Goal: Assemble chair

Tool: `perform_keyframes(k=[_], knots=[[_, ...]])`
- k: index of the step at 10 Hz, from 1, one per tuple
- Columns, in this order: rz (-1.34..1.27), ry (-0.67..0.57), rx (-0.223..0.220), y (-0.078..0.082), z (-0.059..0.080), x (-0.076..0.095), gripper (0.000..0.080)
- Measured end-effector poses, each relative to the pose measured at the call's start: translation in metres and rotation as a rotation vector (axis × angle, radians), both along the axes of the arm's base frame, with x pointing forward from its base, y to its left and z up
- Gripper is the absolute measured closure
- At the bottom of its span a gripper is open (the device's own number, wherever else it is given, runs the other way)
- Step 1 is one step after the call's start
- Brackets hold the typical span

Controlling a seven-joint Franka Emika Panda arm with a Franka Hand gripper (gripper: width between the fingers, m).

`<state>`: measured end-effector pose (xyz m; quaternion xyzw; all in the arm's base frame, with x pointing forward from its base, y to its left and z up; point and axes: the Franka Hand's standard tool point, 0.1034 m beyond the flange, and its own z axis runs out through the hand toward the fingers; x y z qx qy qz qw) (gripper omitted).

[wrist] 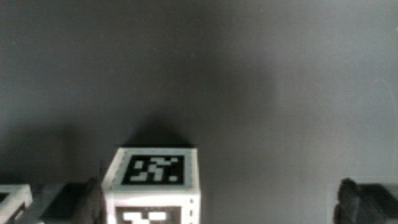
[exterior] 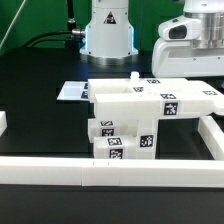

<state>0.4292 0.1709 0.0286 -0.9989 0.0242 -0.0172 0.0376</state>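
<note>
Chair block (wrist: pixel 151 180) sits between spread fingers (wrist: pixel 366 197) of the end effector (wrist: pixel 224 198), nearer one.

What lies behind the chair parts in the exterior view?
The marker board lies flat behind the chair parts, toward the exterior view's left; the parts cover its other end. The robot's base stands farther back.

White robot base with blue glow (exterior: pixel 108 30): top cut off by the picture's edge. Flat white marker board (exterior: pixel 72 92): end toward the exterior view's right hidden behind the white blocky tagged chair parts (exterior: pixel 150 105). Long white near border rail (exterior: pixel 110 172): both ends cropped. Wrist view blurred: white tagged block (wrist: pixel 151 180) and dark fingertips (wrist: pixel 365 197) of the gripper (wrist: pixel 217 202) cut by the edge.
</note>
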Motion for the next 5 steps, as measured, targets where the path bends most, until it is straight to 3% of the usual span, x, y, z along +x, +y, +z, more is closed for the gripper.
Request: perform_keyframes(k=[5], knots=[[0.005, -0.049, -0.004, -0.0059, -0.0001, 0.0057, 0.0151]])
